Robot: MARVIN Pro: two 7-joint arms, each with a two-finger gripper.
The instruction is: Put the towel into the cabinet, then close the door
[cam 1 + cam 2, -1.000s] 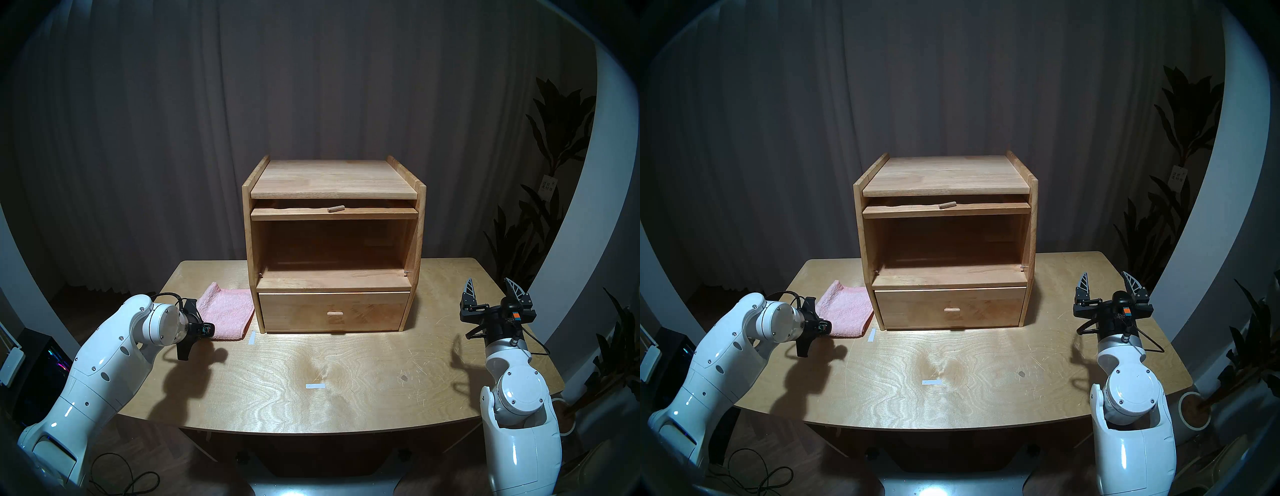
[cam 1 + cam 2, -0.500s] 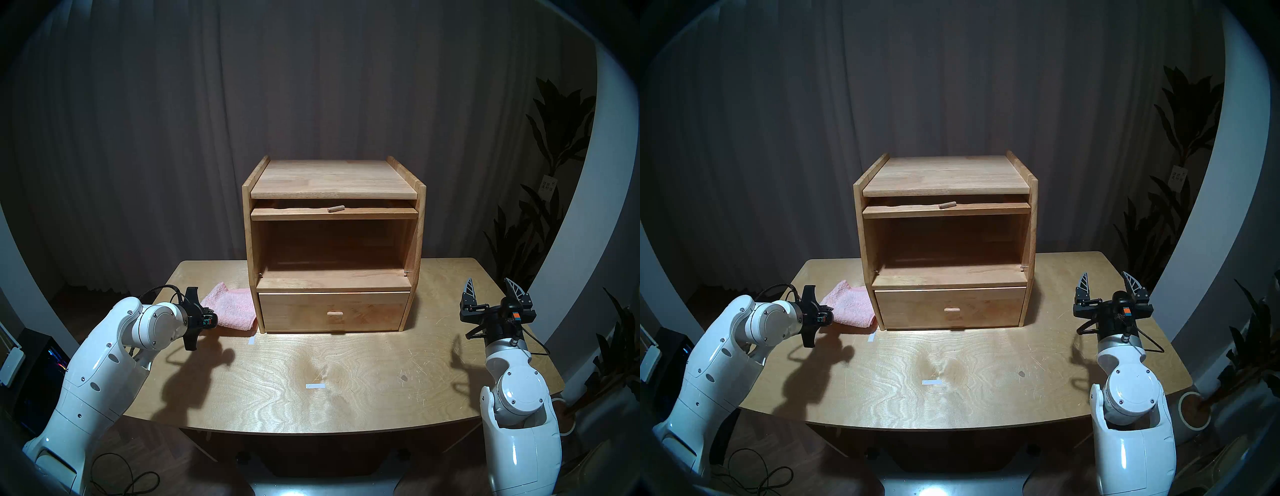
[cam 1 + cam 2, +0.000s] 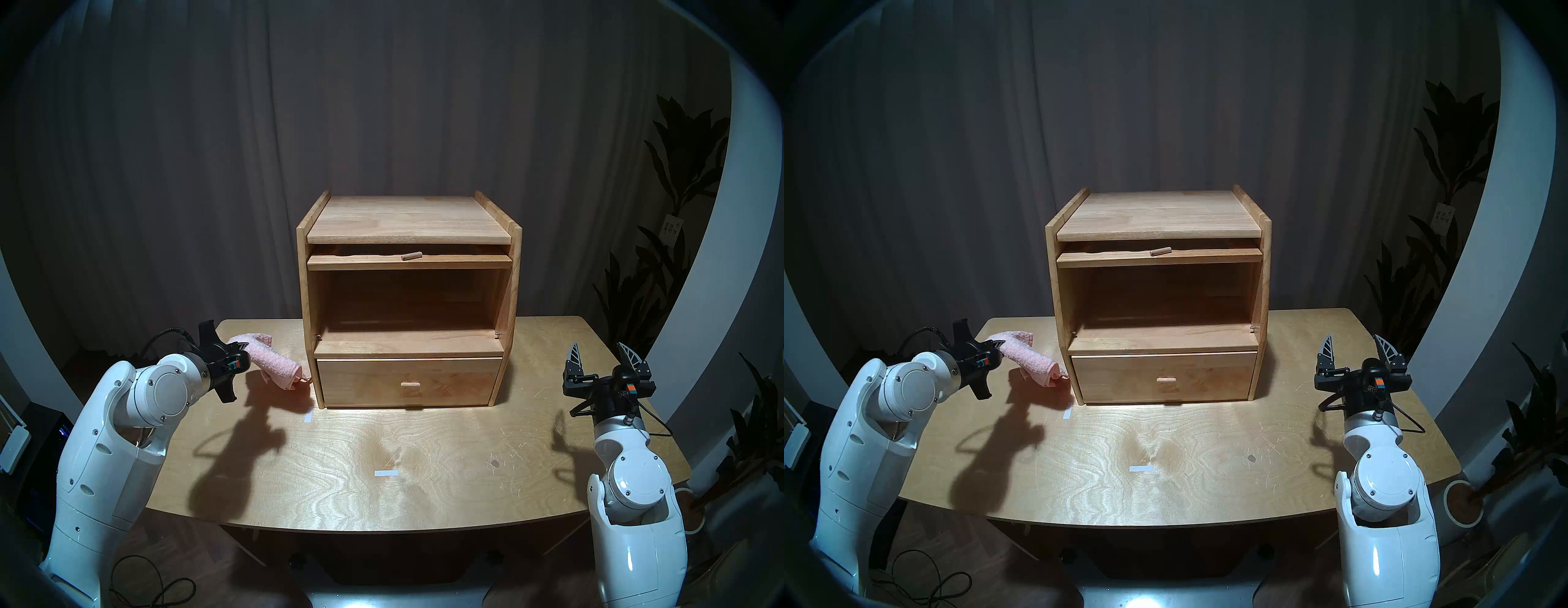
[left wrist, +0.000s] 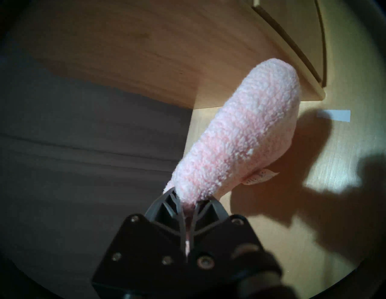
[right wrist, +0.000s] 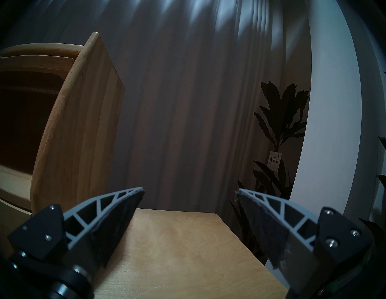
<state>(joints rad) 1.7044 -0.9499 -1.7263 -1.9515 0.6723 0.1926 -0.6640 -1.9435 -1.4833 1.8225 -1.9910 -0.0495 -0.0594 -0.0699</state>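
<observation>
Seen from the robot's head: light-wood cabinet (image 3: 409,297) standing on a wooden table (image 3: 424,458), main compartment open and empty, door (image 3: 409,262) tucked flat into the slot just under the cabinet's top, peg handle (image 3: 410,256) poking out at its front edge, drawer (image 3: 409,382) below shut. Left of the cabinet, left gripper (image 3: 245,356) with jaws clenched on one edge of the pale pink towel (image 3: 275,363), pinched thin between the jaws in the left wrist view. Towel lifted clear of the table and drooping in a loose roll toward the cabinet's lower left corner, small white tag (image 4: 261,177) dangling beneath; whether its low end brushes the cabinet cannot be told. Right of the cabinet, right gripper (image 3: 602,356) raised above the table, jaws released and wide, holding nothing. Towel judged light, soft and floppy, no stiffness to steer by, likely to sag and snag on the compartment's front lip unless carried high and fed in deep. Edge hold looks secure for so light a cloth. Door likely best taken at the peg
</observation>
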